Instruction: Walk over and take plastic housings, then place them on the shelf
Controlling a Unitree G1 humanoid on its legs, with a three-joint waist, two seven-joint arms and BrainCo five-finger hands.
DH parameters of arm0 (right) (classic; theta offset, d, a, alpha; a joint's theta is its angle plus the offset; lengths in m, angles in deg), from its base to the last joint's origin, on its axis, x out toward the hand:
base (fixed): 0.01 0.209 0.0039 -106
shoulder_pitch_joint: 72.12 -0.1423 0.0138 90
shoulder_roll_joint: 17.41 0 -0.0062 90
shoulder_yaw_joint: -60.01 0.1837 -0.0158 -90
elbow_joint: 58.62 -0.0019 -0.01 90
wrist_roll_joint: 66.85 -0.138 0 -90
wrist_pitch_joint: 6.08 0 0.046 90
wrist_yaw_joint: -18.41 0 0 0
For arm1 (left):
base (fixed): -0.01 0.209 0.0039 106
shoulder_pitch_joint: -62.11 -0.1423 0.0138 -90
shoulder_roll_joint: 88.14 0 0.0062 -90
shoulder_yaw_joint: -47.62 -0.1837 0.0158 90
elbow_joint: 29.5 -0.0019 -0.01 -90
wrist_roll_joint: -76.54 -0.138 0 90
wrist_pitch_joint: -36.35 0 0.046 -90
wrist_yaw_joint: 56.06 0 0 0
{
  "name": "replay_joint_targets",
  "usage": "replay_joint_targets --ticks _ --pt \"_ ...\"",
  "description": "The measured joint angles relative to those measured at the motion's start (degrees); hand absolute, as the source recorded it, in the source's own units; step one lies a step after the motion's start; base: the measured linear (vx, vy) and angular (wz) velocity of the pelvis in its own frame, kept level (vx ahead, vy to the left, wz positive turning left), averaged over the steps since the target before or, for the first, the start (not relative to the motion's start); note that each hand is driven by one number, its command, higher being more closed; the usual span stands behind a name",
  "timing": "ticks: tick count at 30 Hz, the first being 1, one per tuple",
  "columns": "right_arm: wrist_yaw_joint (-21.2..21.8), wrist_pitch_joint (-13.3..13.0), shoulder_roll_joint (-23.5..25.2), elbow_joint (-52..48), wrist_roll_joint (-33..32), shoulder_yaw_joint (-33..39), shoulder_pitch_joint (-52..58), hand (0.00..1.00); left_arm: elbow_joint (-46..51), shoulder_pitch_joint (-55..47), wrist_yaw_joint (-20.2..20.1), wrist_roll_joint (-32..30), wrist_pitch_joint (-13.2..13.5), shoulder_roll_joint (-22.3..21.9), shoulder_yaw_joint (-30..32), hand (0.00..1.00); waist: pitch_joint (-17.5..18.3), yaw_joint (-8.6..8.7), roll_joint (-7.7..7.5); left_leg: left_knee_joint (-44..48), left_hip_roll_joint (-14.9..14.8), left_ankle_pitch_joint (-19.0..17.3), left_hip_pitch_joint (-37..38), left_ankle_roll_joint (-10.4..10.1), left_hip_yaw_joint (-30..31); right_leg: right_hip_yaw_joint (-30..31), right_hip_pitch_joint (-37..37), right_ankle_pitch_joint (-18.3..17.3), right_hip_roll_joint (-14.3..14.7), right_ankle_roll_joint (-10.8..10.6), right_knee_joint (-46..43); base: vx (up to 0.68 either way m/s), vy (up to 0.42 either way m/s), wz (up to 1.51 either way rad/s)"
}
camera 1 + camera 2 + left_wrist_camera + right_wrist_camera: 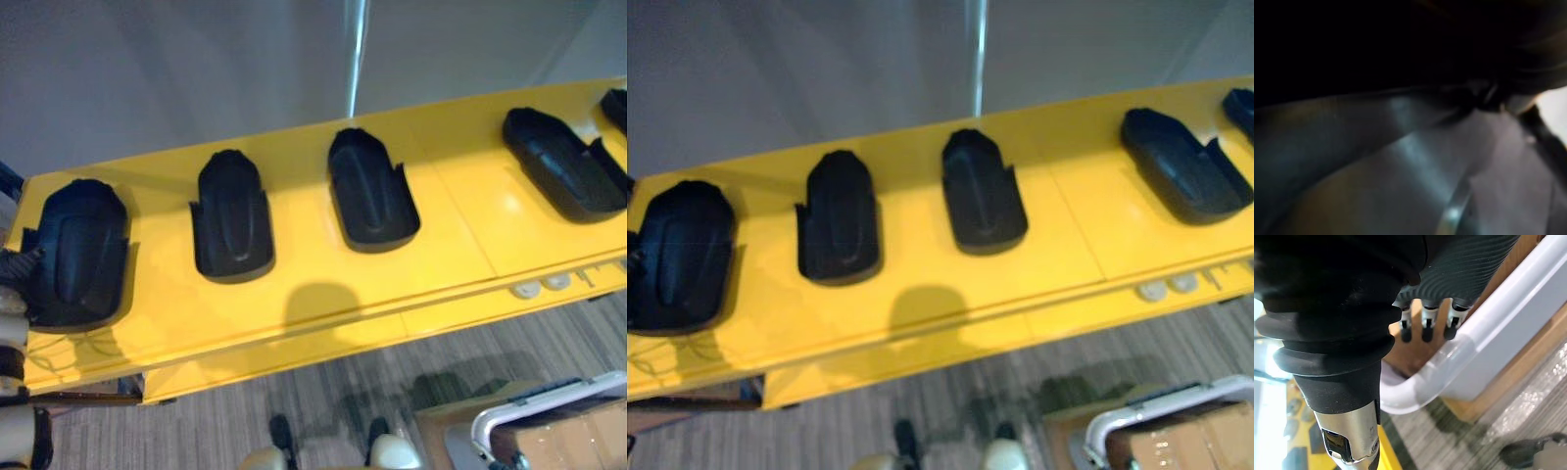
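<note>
looks like the placing step: left hand (18,272) sits against the leftmost housing (80,250) on the yellow shelf (460,245), can't tell its grip. more housings (231,215) line up along it. next move needs a clean let-go, no nudging. right hand (1426,325) hangs loose-fingered and empty over a white cart rail (1469,357). grey carpet (294,392), grey wall (147,69).

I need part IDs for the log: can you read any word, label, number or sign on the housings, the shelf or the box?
None can be read. The black housings show bare moulded surfaces, the yellow shelf shows plain paint, and the cardboard box shows no legible print.
</note>
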State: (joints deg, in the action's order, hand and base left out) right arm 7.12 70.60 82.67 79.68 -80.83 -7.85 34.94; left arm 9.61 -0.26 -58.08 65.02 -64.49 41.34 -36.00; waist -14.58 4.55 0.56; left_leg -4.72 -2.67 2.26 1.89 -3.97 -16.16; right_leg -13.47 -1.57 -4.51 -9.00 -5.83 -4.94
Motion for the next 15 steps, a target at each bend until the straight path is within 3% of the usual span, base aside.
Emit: replay_joint_targets --ticks 1,2,8,15 --pt "0.1 0.0 0.0 0.0 0.0 0.0 0.0 0.00 0.0 0.0 0.8 0.2 0.2 0.0 0.0 1.00 0.0 0.11 -0.02 0.0 0.0 0.0 0.0 0.0 -0.2 0.1 0.0 0.1 0.0 0.1 0.2 0.04 0.000 -0.05" --pt "0.1 0.0 0.0 -0.1 0.0 0.0 0.0 0.00 0.0 0.0 1.2 0.3 0.3 0.0 0.0 0.00 0.0 0.17 -0.02 0.0 0.0 0.0 0.0 0.0 -0.3 0.2 0.0 0.1 0.0 0.1 0.3 0.05 -0.003 -0.06" --pt "0.4 0.0 -0.2 -0.4 0.0 0.0 -0.7 0.00 -1.1 0.1 3.7 0.4 0.6 -0.4 0.0 0.00 0.0 1.14 0.04 0.0 0.0 0.0 0.0 0.0 -2.1 1.3 0.7 0.2 0.1 0.3 0.4 0.02 0.001 -0.10" --pt "1.4 -0.3 -0.2 -0.7 0.1 -0.1 -0.7 0.00 -1.1 1.3 8.7 0.2 0.5 -2.2 0.1 0.00 -0.2 1.07 0.24 0.0 0.0 0.0 0.0 0.0 -2.7 2.3 1.4 0.2 0.1 0.3 -0.2 -0.01 0.005 -0.04"
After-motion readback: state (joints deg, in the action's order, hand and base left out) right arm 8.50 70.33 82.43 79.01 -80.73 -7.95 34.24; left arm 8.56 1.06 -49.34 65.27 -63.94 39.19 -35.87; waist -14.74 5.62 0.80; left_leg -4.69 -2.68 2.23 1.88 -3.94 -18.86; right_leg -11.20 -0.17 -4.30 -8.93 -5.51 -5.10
